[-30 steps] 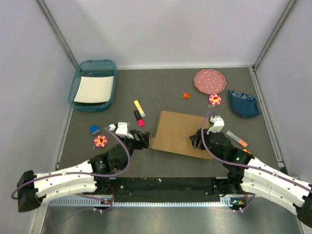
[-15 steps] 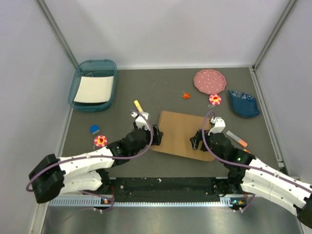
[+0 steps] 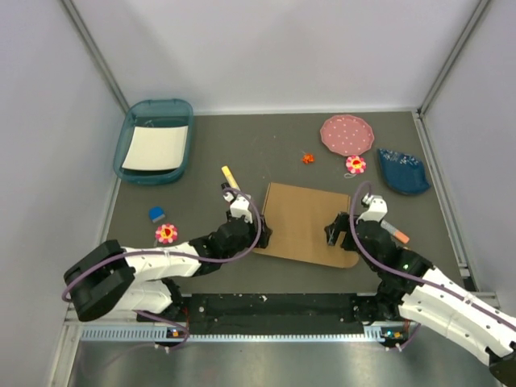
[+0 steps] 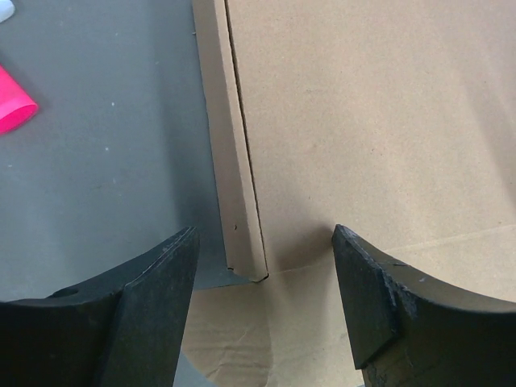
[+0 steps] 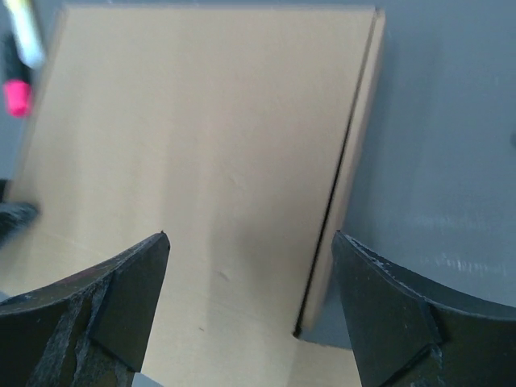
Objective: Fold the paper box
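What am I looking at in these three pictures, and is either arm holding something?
These are two white robot arms, each ending in a two-finger gripper. One picture looks down on the table; the other two come from wrist cameras, looking past their own black fingers. The left gripper and right gripper sit at opposite edges of the paper box, a shallow brown cardboard one with side walls. Both are open and hold nothing. Farther off lie a teal tray with white paper, a pink plate and a blue dish.
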### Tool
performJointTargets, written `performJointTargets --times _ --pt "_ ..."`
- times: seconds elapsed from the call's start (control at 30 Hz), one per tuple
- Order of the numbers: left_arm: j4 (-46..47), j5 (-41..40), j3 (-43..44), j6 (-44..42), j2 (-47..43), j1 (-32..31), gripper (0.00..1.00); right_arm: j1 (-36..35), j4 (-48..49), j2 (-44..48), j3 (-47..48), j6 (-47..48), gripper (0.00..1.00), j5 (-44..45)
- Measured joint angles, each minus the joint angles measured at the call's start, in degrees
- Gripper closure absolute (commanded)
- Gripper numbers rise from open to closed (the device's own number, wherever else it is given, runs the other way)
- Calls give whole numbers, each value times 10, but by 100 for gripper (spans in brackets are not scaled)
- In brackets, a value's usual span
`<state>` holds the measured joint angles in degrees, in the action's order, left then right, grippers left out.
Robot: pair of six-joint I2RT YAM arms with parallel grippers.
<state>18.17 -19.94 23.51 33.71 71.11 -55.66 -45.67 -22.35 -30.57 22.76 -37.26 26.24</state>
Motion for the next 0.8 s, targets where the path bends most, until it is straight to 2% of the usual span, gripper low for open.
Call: performJointTargets --times 0.17,0.33,0.47,0.63,0.8 --pt "65 2 -6 23 40 0 29 2 -21 -7 -56 -33 17 -7" --pt "111 1 -10 41 66 2 27 9 -17 -17 -62 -56 17 -12" --pt "124 15 -17 45 66 13 36 30 6 -41 -65 -75 24 -36" --pt "132 25 -15 52 73 19 38 53 49 -50 -81 -102 21 -45" --pt "109 0 -42 69 25 19 37 75 79 -45 -94 -107 32 -67"
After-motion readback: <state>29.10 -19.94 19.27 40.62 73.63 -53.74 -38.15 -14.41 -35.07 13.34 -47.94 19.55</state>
